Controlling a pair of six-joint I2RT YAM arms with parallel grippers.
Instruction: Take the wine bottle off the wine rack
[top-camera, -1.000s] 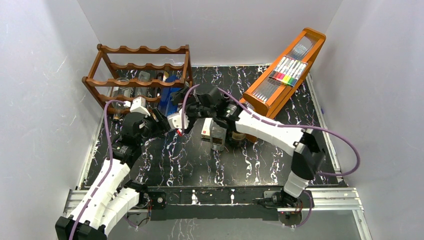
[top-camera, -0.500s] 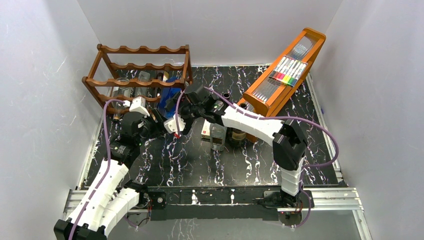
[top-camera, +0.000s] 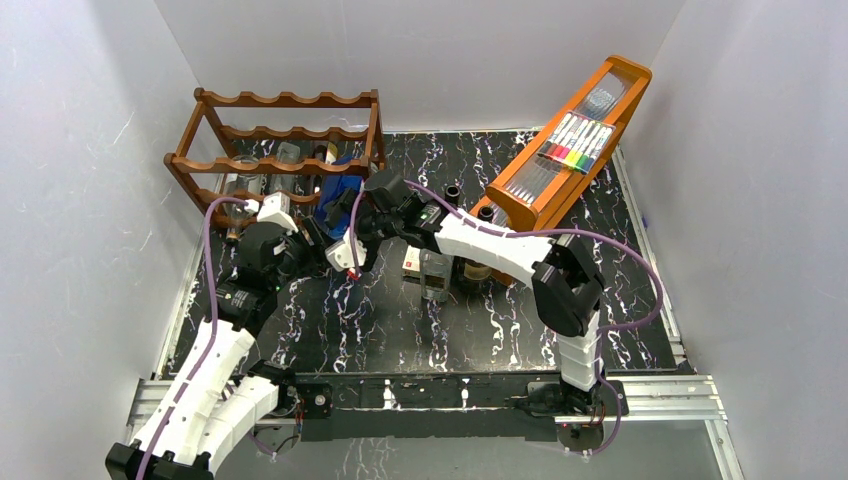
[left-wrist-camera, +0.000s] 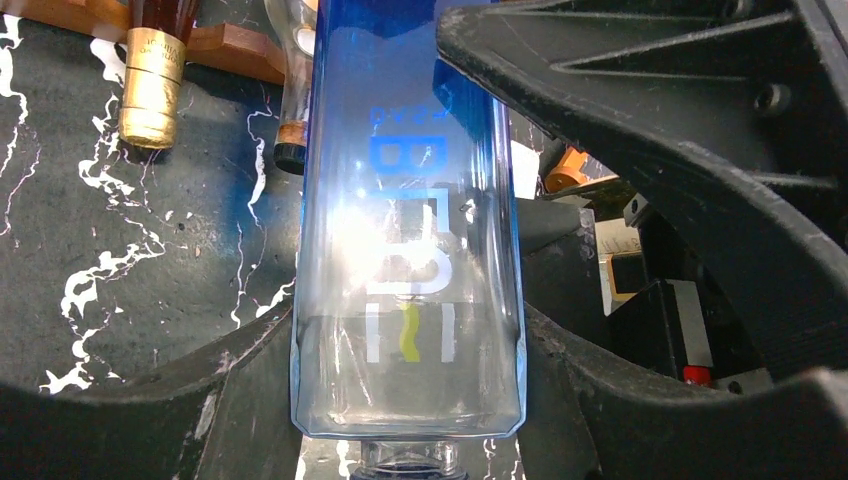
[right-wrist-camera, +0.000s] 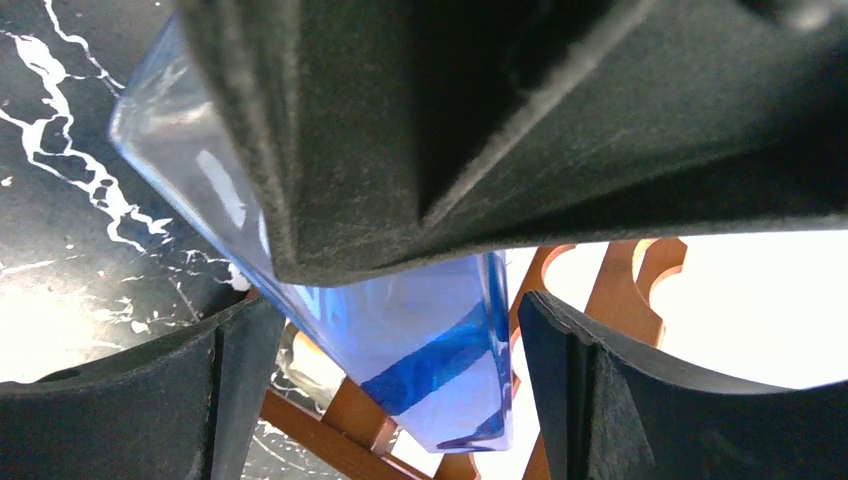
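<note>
The dark reddish-brown wine rack (top-camera: 280, 150) stands at the back left. A clear blue square bottle (top-camera: 336, 195) leans out of its lower tier. My left gripper (top-camera: 335, 247) is shut on it; in the left wrist view the bottle (left-wrist-camera: 405, 230) fills the gap, both fingers (left-wrist-camera: 150, 410) touching its sides near the neck. My right gripper (top-camera: 362, 215) is open around the bottle's far end (right-wrist-camera: 440, 350); its right finger (right-wrist-camera: 640, 390) stands apart from the glass. Rack rails (right-wrist-camera: 620, 290) show behind.
Other bottles lie in the rack's lower tier, one with a gold foil neck (left-wrist-camera: 150, 85). Upright bottles (top-camera: 435, 268) stand mid-table under my right arm. The slanted orange tray stand (top-camera: 570, 140) with markers is at the back right. White walls enclose the table.
My right arm has shifted a little left at the blue bottle by the rack. My left gripper has stayed on the bottle, barely moving.
</note>
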